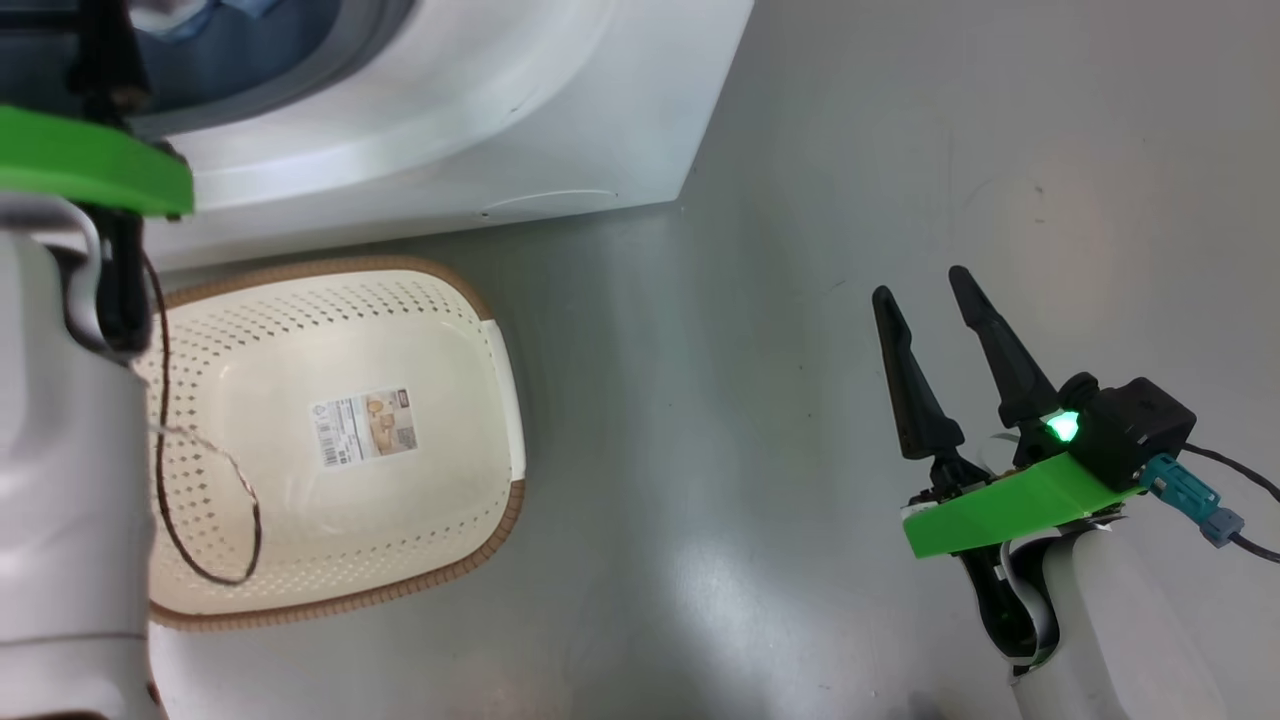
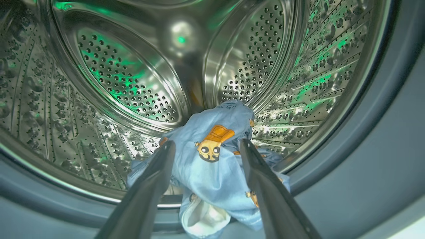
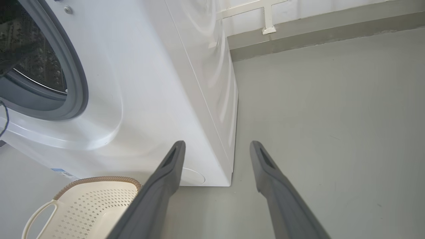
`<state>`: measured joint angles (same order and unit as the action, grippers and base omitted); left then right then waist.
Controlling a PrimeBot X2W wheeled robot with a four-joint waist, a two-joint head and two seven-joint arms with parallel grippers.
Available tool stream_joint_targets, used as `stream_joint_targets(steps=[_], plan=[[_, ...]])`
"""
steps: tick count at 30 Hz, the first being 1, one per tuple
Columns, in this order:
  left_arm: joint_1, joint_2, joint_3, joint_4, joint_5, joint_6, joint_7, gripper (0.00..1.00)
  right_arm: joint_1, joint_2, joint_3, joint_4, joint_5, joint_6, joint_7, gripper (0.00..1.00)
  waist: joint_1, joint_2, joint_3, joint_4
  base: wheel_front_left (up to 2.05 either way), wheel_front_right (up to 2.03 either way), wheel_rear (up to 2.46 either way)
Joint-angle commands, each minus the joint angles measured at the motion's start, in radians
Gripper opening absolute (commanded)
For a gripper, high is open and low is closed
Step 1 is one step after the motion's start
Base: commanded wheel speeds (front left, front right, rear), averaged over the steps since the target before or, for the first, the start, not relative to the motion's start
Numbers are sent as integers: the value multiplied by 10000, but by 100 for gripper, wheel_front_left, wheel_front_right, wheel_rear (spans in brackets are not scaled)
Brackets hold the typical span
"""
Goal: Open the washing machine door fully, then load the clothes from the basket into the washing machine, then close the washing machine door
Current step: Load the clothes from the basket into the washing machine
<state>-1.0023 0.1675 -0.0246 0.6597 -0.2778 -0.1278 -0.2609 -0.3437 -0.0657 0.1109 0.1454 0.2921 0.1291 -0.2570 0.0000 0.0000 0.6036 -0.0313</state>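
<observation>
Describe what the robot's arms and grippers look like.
Both arms have white shells. The right gripper and left gripper each have two long tapering dark fingers on a bright green plate. The right wrist carries a black camera block, a green light and a teal plug. A thin brown cable loops off the left forearm.

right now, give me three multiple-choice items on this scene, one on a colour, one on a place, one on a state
1. Rim colour of the basket? A brown B green C black
2. Where do the clothes lie? A in the basket B at the front edge of the drum C on the floor
3. The right gripper is? A shut on cloth B open, empty C shut, empty

Answers: 1 A, a brown woven-look band; 2 B, blue fabric at the drum's lip, between the fingers of the left gripper; 3 B, fingers apart, nothing between.
</observation>
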Motion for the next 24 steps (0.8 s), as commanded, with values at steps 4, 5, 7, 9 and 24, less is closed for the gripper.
stream_joint_targets(steps=[4, 5, 7, 9, 24], plan=[[838, 374, 270, -773, -40, -29, -9, 100, 312, 54, 186, -233, -73, 16, -48, 100, 0, 0, -91, 66, 0, 0, 0], [1044, 367, 333, -974, -22, -29, -9, 100, 323, 54, 183, -243, -75, 16, -48, 100, 0, 0, -96, 71, 0, 0, 0], [1493, 305, 447, -1420, 59, -29, -9, 100, 348, 51, 167, -269, -72, 16, -48, 100, 0, 0, -98, 86, 0, 0, 0], [1911, 232, 592, -1869, 132, -29, -9, 100, 377, 43, 144, -305, -65, 16, -48, 100, 0, 0, -88, 99, 0, 0, 0], [4518, -570, 1276, -4648, 644, -29, -9, 100, 369, 52, 160, -296, -4, 16, -48, 100, 0, 0, -81, 154, 0, 0, 0]])
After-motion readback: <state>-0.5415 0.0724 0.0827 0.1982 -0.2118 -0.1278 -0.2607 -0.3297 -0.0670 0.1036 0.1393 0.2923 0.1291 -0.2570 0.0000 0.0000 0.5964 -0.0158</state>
